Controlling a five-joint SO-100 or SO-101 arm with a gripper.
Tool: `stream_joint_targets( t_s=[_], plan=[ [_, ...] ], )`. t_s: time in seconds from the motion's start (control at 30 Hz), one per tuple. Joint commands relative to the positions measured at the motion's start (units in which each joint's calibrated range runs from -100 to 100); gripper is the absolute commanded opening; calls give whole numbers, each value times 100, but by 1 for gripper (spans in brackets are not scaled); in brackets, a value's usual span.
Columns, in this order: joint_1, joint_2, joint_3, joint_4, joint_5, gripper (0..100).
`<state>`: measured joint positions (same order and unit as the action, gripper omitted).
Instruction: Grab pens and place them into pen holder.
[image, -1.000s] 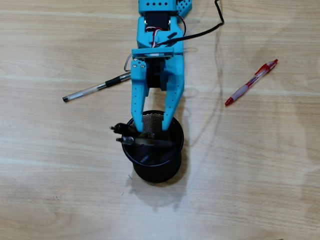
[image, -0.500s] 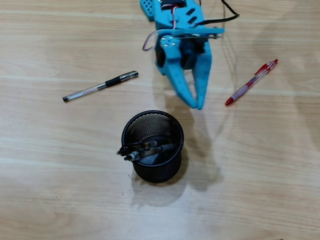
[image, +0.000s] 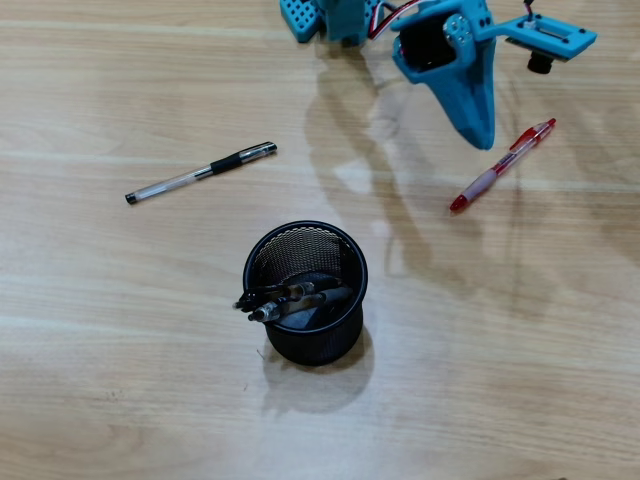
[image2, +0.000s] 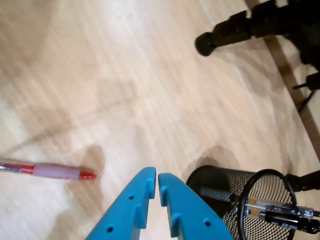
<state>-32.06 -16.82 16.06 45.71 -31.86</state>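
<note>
Pens are split now: two lie in the holder (image: 305, 291), their dark ends poking over its left rim in the overhead view, while two are out on the surface (image: 120, 400). My hand (image: 483, 140) carries nothing, and its two blue fingers stand almost together with only a thin slit between them, as the wrist view (image2: 154, 177) shows. It hangs near the top right of the overhead view, tips just beside the red pen (image: 503, 165), which lies slightly right of and below them there. That pen runs on a diagonal, its red tip toward the lower left and its clip end up to the right. In the wrist view the red pen (image2: 47, 170) lies to the left of my fingertips with its tip pointing at them. The clear pen (image: 200, 172) lies well apart on the far left, so I judge the red one the natural next target; I would need to spread my fingers and turn across its axis.
</note>
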Motion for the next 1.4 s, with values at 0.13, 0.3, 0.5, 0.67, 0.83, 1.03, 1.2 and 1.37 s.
stream_joint_targets(
  t_s=[0.13, 0.3, 0.5, 0.67, 0.83, 1.03, 1.2, 1.37],
  plan=[
    [-475, -250, -303, 245, 50, 2],
    [-950, 387, -556, 1038, -296, 2],
    [-1371, 948, -1036, 1475, -1840, 2],
    [-1618, 1313, -1516, 2013, -3264, 2],
    [-1682, 1754, -1932, 2860, -4657, 2],
    [-1865, 2128, -2991, 4327, -5898, 2],
    [-2011, 2476, -4059, 5420, -6379, 2],
    [-2121, 2901, -4411, 5429, -6626, 2]
  ],
)
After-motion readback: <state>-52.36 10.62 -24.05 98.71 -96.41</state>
